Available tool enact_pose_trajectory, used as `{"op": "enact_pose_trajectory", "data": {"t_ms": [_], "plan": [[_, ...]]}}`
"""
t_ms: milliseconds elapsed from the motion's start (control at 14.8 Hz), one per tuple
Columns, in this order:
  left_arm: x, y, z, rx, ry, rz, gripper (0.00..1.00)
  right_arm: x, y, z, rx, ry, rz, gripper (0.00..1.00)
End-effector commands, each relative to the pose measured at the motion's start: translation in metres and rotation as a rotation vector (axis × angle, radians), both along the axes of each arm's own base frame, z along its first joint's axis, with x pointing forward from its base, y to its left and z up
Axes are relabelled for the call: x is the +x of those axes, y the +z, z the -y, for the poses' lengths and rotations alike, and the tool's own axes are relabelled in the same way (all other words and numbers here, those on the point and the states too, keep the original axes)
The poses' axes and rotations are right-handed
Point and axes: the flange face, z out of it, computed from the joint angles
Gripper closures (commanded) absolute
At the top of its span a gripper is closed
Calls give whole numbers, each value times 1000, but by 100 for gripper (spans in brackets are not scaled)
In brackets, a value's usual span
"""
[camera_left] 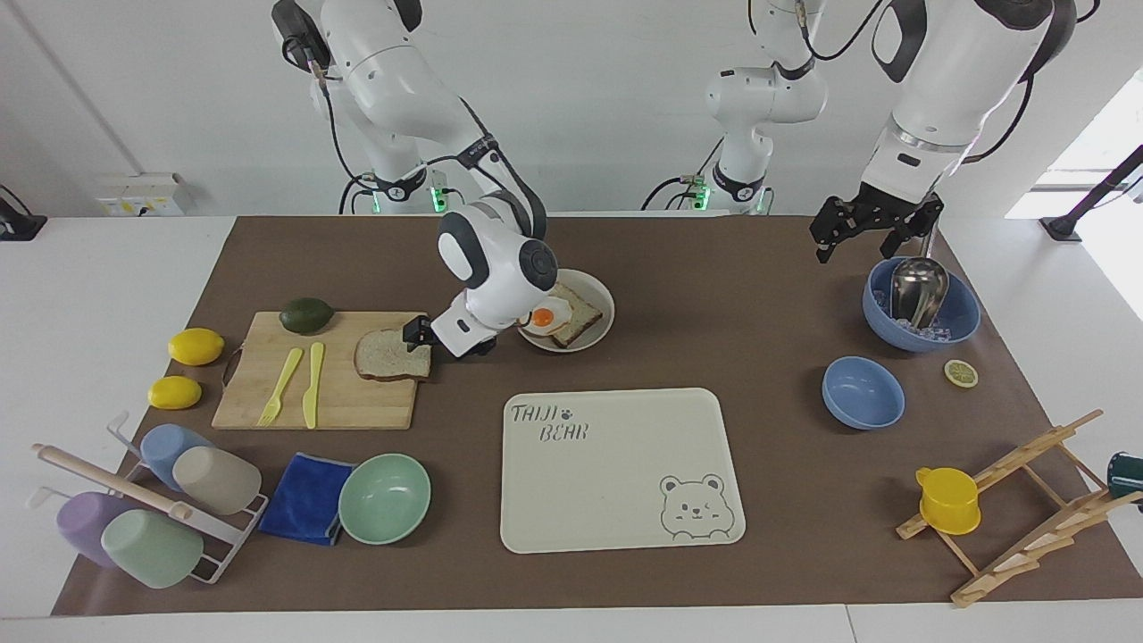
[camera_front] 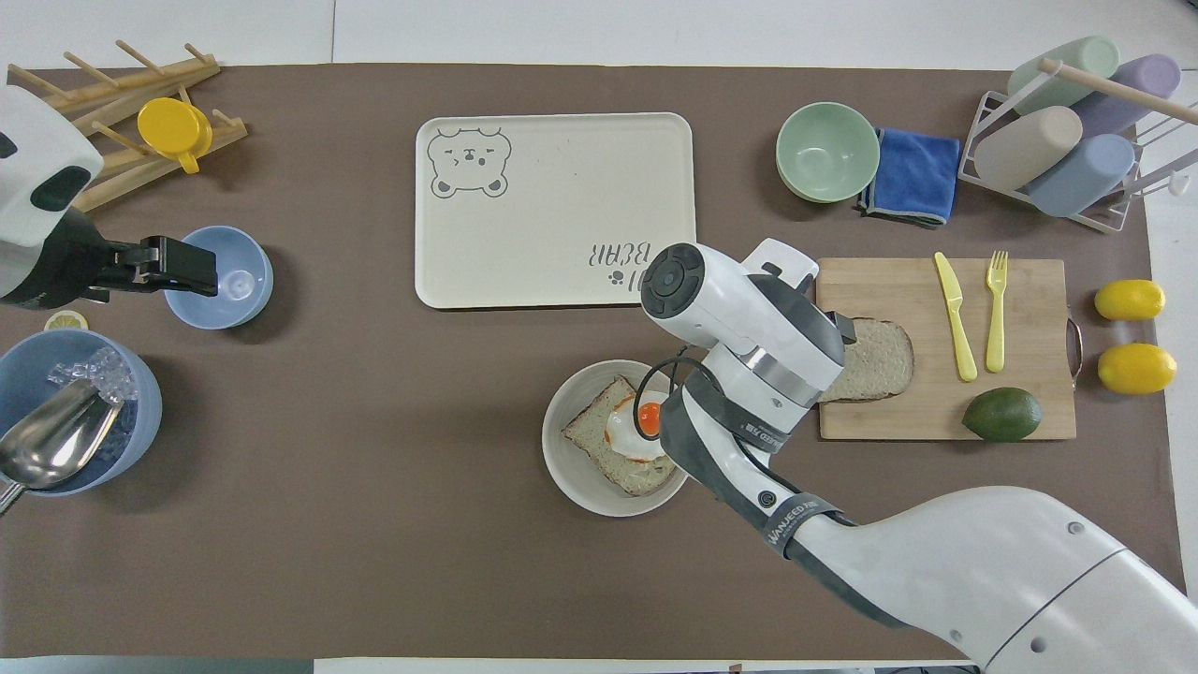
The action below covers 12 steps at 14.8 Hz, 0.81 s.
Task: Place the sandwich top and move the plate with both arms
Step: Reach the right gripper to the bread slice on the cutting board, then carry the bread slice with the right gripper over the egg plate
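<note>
The plate [camera_left: 600, 296], carrying toast with a fried egg [camera_left: 545, 316], sits near the robots' edge of the brown mat [camera_left: 732, 295]. The left gripper [camera_left: 871, 234] hangs spread and empty over the small empty blue bowl. Farther out, the bread slice [camera_left: 388, 354] lies at the cutting board's [camera_left: 357, 406] corner, the right gripper [camera_left: 420, 332] parted at its edge, not clamped.

A robotics laboratory staged as a kitchen: two white arms [camera_left: 402, 80] mounted at a brown-matted table [camera_left: 714, 268], with a cutting board [camera_left: 268, 402] and cup rack [camera_left: 143, 509] near the bear-printed tray [camera_left: 616, 500].
</note>
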Motion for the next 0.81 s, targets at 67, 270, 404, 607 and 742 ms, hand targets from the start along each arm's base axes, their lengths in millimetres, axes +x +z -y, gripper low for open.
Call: {"op": "enact_pose_trajectory", "data": {"t_ms": [67, 270, 404, 607, 742], "plan": [[-5, 0, -4, 11, -4, -9, 0, -15, -5, 14, -17, 11, 13, 7], [-5, -1, -4, 11, -4, -9, 0, -19, -11, 19, -16, 16, 1, 17], [-5, -1, -5, 12, -4, -9, 0, -18, -24, 17, 22, 43, 16, 20], [-5, -1, -4, 11, -4, -9, 0, -26, -30, 27, -36, 45, -22, 20], [-5, -1, -4, 11, -4, -9, 0, -27, -30, 27, -45, 49, -25, 19]]}}
